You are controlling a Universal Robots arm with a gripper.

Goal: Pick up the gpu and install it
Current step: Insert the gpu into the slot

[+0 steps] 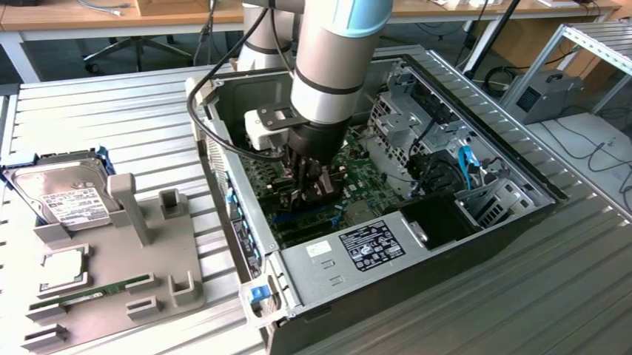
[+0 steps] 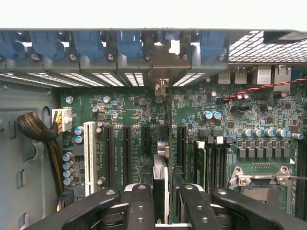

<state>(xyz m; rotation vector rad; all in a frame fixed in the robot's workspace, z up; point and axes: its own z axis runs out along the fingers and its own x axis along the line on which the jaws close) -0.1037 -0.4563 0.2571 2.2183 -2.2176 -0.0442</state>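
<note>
My gripper (image 1: 308,185) reaches down into the open computer case (image 1: 247,259), just over the green motherboard (image 1: 365,174). It is shut on the gpu (image 1: 301,198), a dark card that stands on edge between the fingers. In the wrist view the gpu (image 2: 160,158) appears edge-on as a thin strip running from the black fingers (image 2: 139,206) to its silver end bracket (image 2: 163,76) at the case's rear slot openings. The card stands over the black expansion slots (image 2: 127,148) in the motherboard (image 2: 240,120); whether it is seated in one I cannot tell.
A grey fixture tray (image 1: 177,259) lies at the exterior view's left with a hard drive (image 1: 64,196), a processor (image 1: 61,266) and a green memory stick (image 1: 94,292). Inside the case are the power supply (image 1: 365,244), a drive cage (image 1: 493,200), a white slot (image 2: 89,153) and a cable bundle (image 2: 41,132).
</note>
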